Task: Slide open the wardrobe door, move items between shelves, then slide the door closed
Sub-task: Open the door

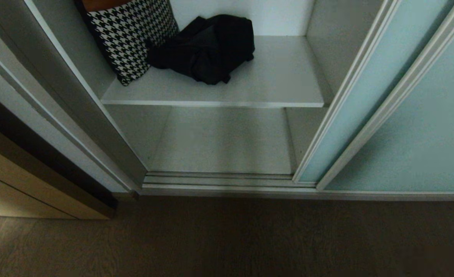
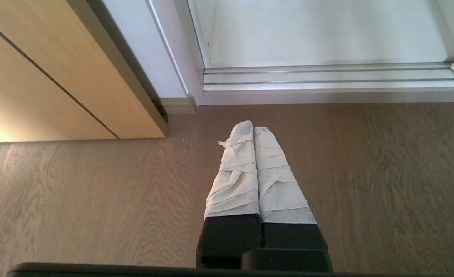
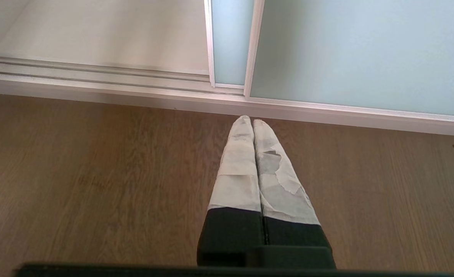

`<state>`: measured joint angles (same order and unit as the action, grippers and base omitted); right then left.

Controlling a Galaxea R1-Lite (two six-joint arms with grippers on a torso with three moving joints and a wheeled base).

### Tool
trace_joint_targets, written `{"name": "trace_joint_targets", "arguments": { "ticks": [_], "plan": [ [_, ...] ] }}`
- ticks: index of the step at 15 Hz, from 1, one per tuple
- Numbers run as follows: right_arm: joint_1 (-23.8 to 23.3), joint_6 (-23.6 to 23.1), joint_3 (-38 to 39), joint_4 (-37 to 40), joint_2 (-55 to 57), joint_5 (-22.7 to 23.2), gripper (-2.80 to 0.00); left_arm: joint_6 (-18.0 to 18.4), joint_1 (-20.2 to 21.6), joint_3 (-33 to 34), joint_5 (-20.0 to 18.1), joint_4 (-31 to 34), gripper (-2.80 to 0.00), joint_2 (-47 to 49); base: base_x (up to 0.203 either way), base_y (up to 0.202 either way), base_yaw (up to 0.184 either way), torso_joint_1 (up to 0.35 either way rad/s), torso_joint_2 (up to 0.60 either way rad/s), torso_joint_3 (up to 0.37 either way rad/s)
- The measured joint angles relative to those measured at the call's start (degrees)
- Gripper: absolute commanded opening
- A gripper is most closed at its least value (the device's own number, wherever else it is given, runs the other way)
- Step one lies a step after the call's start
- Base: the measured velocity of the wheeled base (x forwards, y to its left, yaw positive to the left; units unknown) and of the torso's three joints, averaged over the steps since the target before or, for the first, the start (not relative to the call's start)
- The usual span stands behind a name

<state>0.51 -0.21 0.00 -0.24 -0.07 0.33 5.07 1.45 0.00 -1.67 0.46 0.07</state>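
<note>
1. Seeing my left gripper (image 2: 253, 129) hanging clenched and empty above the brown wood-grain floor (image 2: 76, 200).
2. A crumpled black garment (image 1: 205, 48) is lying on the pale grey upper shelf (image 1: 280, 77).
3. My right gripper (image 3: 248, 120) is clenched too, before the open frosted blue-green sliding door (image 3: 365, 54).

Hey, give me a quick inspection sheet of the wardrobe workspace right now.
Surface: upper shelf holds things; lower shelf bare.
Job's things: black garment bunched on the upper shelf; sliding wardrobe door slid to the right, opening exposed.
Clutter: houndstooth cushion leaning beside the garment.
Grippers: left gripper and right gripper both above the floor, jaws shut, empty.
Cables: nothing seen.
Surroundings: brown wood-grain floor; beige wooden cabinet at left.
</note>
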Motion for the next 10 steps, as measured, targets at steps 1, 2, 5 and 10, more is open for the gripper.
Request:
{"name": "trace_joint_targets", "arguments": {
  "ticks": [1,2,5,10],
  "plan": [
    [0.0,0.0,0.0,0.0,0.0,0.0,-2.80,0.0,0.0,0.0,0.1,0.0,-2.80,0.0,0.000,0.000,0.000,0.000,0.00,0.000],
    [0.0,0.0,0.0,0.0,0.0,0.0,-2.80,0.1,0.0,0.0,0.1,0.0,-2.80,0.0,0.000,0.000,0.000,0.000,0.00,0.000],
    [0.0,0.0,0.0,0.0,0.0,0.0,-2.80,0.6,0.0,0.0,0.0,0.1,-2.80,0.0,0.000,0.000,0.000,0.000,0.00,0.000],
    [0.0,0.0,0.0,0.0,0.0,0.0,-2.80,0.4,0.0,0.0,0.0,0.1,-2.80,0.0,0.000,0.000,0.000,0.000,0.00,0.000]
  ]
}}
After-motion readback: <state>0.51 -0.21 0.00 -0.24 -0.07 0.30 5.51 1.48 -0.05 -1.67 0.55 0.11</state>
